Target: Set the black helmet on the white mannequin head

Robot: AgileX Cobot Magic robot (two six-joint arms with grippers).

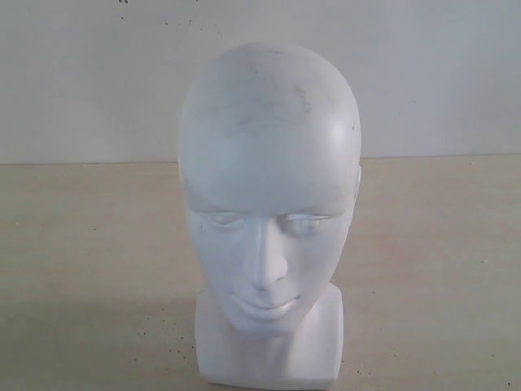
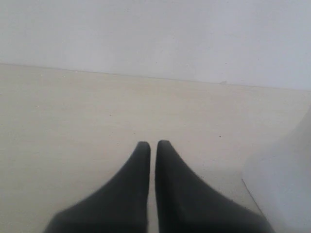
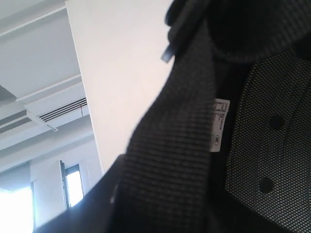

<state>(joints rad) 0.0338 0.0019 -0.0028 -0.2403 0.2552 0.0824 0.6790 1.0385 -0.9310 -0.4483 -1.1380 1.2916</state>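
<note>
left claw closed | white mannequin head upright, face toward exterior camera

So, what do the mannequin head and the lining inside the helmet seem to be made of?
The white mannequin head looks like moulded plastic or foam: matte, smooth, faint grey scuffs. The black helmet lining looks like woven dark fabric, with a fine grid weave, beside a dotted mesh panel and a white label.
</note>
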